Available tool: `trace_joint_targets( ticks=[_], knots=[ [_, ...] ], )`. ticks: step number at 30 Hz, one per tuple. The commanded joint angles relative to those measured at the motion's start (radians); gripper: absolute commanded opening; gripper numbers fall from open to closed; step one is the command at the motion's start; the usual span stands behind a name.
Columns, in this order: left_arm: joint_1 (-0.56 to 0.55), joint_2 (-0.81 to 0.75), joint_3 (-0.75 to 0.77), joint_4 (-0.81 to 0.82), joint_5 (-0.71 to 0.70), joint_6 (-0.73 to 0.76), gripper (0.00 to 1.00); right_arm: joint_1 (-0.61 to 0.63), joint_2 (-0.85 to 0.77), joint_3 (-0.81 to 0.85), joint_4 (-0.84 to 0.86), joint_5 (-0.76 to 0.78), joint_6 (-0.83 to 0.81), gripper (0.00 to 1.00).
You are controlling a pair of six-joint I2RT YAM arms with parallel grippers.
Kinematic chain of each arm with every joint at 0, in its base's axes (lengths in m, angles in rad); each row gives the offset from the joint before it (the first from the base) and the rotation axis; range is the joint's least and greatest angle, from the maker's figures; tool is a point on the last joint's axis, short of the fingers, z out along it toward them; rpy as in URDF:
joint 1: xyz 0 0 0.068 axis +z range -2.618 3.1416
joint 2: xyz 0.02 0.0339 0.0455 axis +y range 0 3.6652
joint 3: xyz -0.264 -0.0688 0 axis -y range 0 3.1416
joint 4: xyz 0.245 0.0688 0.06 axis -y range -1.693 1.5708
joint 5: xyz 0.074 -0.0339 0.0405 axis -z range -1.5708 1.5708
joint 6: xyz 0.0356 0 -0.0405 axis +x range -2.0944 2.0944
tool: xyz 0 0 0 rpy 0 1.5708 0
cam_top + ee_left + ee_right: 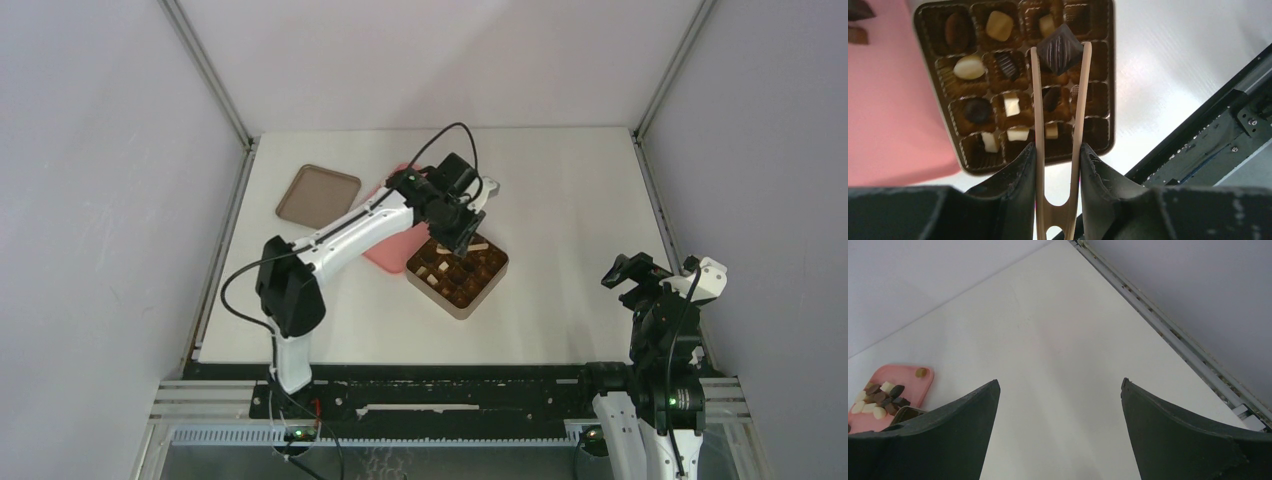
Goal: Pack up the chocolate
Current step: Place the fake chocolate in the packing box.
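**Dark piece pinched in the tongs above the tin, right arm idle**

From overhead, the left arm reached out across the desk [560, 200], and its left end effector [462, 225] hung over the square tin [490, 283], which sat beside the pink tray [385, 255]. The tin's lid [318, 196] lay well apart, toward the far left. The right end effector [630, 275] sat folded back near its own base, far from the tin, so the left arm was plainly the nearer one. Bare desk lay all round the tin's right and near sides.

Through the left wrist camera, the left end effector [1058, 152] was clamped on the wooden tongs [1036, 100], squeezing their two arms inward. The tongs ran straight ahead from the fingers, and at their tips they pinched a dark ridged chocolate [1059, 49], turned corner-on like a diamond. It hovered over the tin's gridded insert, toward the right-hand columns. Most cells held pieces; those along the right wall [1110, 90] looked empty to me, though they were dim. I'd judge the coming move needed a small shift that way, then a descent clear of the dividers.

Through the right wrist camera, the right end effector [1059, 381] stood wide apart, holding nothing, over open desk. The loose chocolates [880, 400] lay heaped on the tray, off to its left.
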Motion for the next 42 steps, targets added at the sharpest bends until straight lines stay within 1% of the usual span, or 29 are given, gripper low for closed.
trace_joint_targets(
  ticks=[1,7,14,17,23,30,34,39,42],
  knots=[
    [-0.028,0.053,0.078,0.038,0.021,-0.019,0.22,0.006,-0.011,0.002,0.035,0.004,-0.019,1.0],
    [-0.07,0.102,0.086,0.079,0.036,-0.03,0.22,0.007,-0.012,0.002,0.035,0.003,-0.02,1.0],
    [-0.089,0.148,0.103,0.083,0.043,-0.021,0.26,0.007,-0.012,0.002,0.035,0.003,-0.019,1.0],
    [-0.093,0.16,0.104,0.085,0.044,-0.02,0.29,0.006,-0.012,0.002,0.035,0.003,-0.019,1.0],
    [-0.095,0.172,0.111,0.095,0.028,-0.02,0.39,0.006,-0.012,0.002,0.035,0.003,-0.019,1.0],
    [-0.095,0.178,0.125,0.101,0.011,-0.023,0.45,0.006,-0.012,0.002,0.035,0.003,-0.019,1.0],
    [-0.094,0.167,0.127,0.097,-0.008,-0.022,0.46,0.006,-0.01,0.002,0.035,0.003,-0.018,1.0],
    [-0.089,0.109,0.127,0.089,-0.057,-0.011,0.43,0.006,-0.006,0.002,0.035,0.005,-0.017,1.0],
    [-0.065,0.08,0.13,0.066,-0.08,-0.008,0.43,0.006,-0.005,0.002,0.035,0.005,-0.017,1.0]
  ],
)
